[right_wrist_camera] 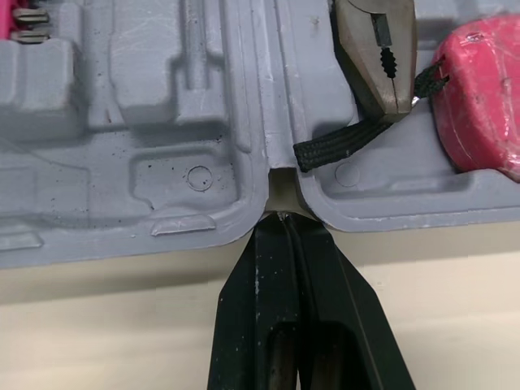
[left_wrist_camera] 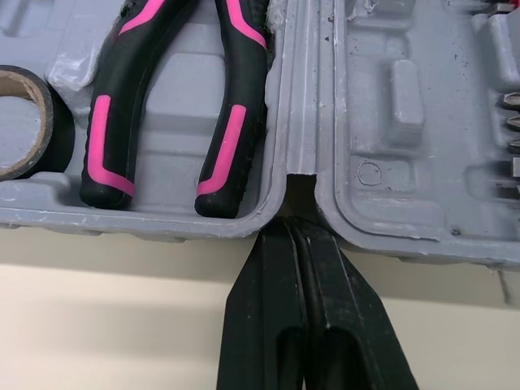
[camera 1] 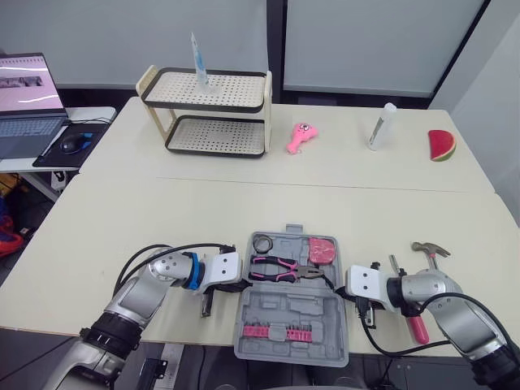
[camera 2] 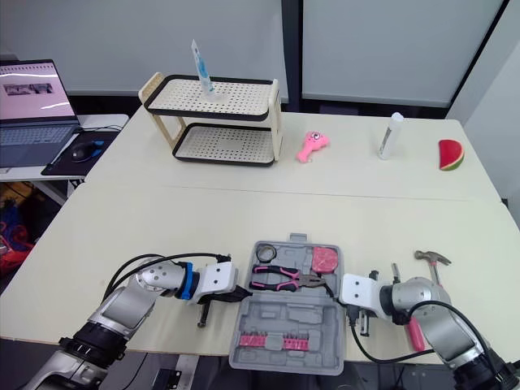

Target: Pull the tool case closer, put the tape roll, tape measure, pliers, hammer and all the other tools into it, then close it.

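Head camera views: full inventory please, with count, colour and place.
tool case: 1, grey, open, table's near edge
pliers: 1, black-pink, case's far half
tape roll: 1, black, case's far-left corner
tape measure: 1, pink, case's far-right corner
bit strip: 1, pink, case's near half
hammer: 1, steel head, pink handle, on table right of case
rack: 1, cream-black, two tiers, far left of table
packet: 1, blue-white, upright on rack's top tier
toy: 1, pink, right of rack
bottle: 1, white, right of toy
watermelon slice: 1, red-green, far right corner
laptop: 1, open, side desk at left
left gripper: black, shut, at case's left hinge notch
right gripper: black, shut, at case's right hinge notch
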Controlling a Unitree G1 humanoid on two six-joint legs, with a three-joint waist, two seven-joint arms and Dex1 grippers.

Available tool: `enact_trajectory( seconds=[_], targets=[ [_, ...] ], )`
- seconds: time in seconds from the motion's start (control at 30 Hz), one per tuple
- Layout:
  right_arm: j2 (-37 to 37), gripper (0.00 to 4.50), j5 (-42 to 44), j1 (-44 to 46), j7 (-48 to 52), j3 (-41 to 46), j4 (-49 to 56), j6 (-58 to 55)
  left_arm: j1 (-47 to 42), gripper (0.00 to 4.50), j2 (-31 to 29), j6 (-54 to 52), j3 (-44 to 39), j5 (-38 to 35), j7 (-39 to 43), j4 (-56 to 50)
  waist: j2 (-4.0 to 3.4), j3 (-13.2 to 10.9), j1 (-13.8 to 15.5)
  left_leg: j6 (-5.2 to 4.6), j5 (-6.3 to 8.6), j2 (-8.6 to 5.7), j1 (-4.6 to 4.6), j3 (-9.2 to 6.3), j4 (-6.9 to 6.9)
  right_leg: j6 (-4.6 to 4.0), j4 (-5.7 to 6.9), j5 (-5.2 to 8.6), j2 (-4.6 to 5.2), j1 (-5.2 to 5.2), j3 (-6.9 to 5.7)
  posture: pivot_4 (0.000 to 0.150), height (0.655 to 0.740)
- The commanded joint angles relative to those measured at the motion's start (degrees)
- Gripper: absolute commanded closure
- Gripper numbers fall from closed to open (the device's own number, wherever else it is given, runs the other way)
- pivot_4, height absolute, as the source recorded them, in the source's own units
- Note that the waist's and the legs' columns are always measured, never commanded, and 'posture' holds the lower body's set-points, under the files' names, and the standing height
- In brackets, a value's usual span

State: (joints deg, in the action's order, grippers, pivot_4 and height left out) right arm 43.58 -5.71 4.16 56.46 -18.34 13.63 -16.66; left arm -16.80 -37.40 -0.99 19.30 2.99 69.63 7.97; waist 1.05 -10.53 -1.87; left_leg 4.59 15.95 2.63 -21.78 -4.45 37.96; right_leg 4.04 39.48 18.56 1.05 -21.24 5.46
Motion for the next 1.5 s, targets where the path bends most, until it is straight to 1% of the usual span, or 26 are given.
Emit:
enact_trajectory(
  seconds=[0.03, 0.4, 0.8, 1.5],
  targets=[
    [-1.74, 4.5, 0.34, 1.95, -1.31, 0.37, 1.19, 0.09, -1.79, 4.47, 2.24, -0.79, 1.87, 1.74, -2.07, 1.53, 0.0, 0.0, 0.0, 0.0, 0.0, 0.0, 0.0, 0.0, 0.0, 0.0, 0.0, 0.0, 0.0, 0.0, 0.0, 0.15, 0.735],
    [-2.55, 4.5, -0.38, 3.92, -2.42, 0.36, -0.93, -0.41, -6.11, 4.47, 5.61, -1.01, 2.74, 4.14, -2.36, 5.63, -0.02, 0.01, 0.01, 0.0, 0.0, -0.02, 0.0, -0.01, 0.0, 0.02, -0.07, -0.01, 0.0, 0.03, -0.01, 0.15, 0.735],
    [-4.34, 4.5, -1.88, 6.2, -3.19, 0.03, -2.98, -0.71, -7.54, 4.47, 6.39, -1.3, 2.29, 4.5, -3.1, 7.07, -0.02, 0.01, 0.0, 0.0, 0.0, -0.01, 0.01, -0.01, -0.01, 0.02, -0.06, -0.01, 0.0, 0.04, -0.01, 0.15, 0.735],
    [-4.37, 4.5, -2.2, 6.37, -2.88, -0.05, -3.38, -0.93, -9.1, 4.47, 6.29, -0.57, 2.09, 5.36, -3.51, 9.66, -0.02, 0.01, 0.01, 0.0, 0.0, -0.01, 0.01, -0.02, -0.01, 0.02, -0.06, -0.02, 0.0, 0.04, -0.01, 0.15, 0.735]
  ],
)
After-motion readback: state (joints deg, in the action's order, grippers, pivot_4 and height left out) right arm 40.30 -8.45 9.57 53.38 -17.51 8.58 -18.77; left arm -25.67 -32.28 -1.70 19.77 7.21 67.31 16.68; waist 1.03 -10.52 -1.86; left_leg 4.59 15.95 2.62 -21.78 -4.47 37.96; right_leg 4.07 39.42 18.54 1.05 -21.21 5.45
